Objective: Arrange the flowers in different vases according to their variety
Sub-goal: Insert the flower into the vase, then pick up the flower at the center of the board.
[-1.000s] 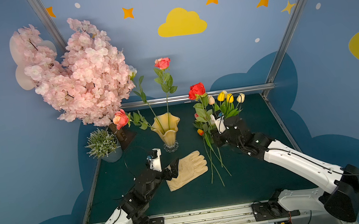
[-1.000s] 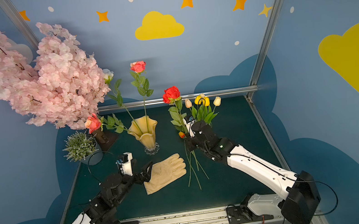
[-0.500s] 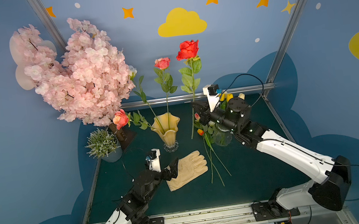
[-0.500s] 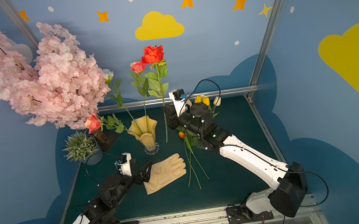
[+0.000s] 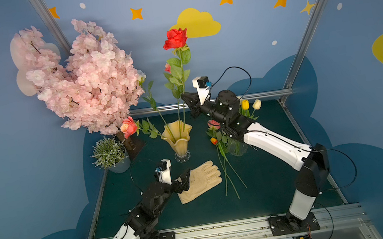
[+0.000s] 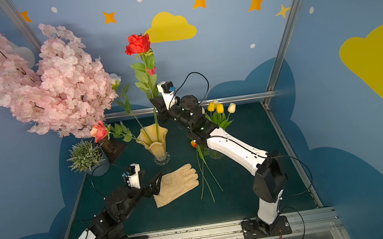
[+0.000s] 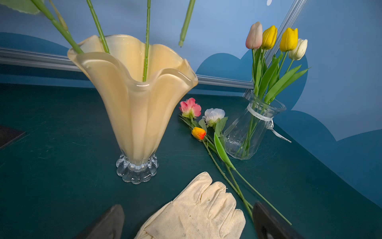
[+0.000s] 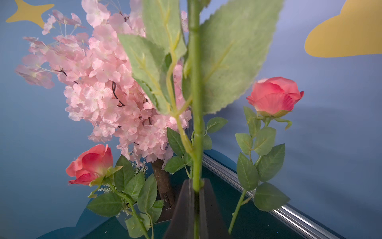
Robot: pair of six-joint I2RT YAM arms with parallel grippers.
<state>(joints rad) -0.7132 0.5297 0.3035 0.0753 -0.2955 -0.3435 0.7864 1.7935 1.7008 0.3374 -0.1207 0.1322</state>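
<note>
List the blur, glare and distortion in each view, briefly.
Right wrist view: the red rose stem and leaves are close to the lens and soft, while the pink roses behind are sharper. Left wrist view: the left end effector's fingers are dark and blurred; soft sheen on the amber vase rim. In both top views the frame posts splay outward, wide-angle distortion.

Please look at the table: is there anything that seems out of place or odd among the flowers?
Yes. A cream work glove lies flat on the dark green table, in front of the amber vase and beside the loose flowers. It is neither flower nor vase. Nothing appears spilled or broken.
</note>
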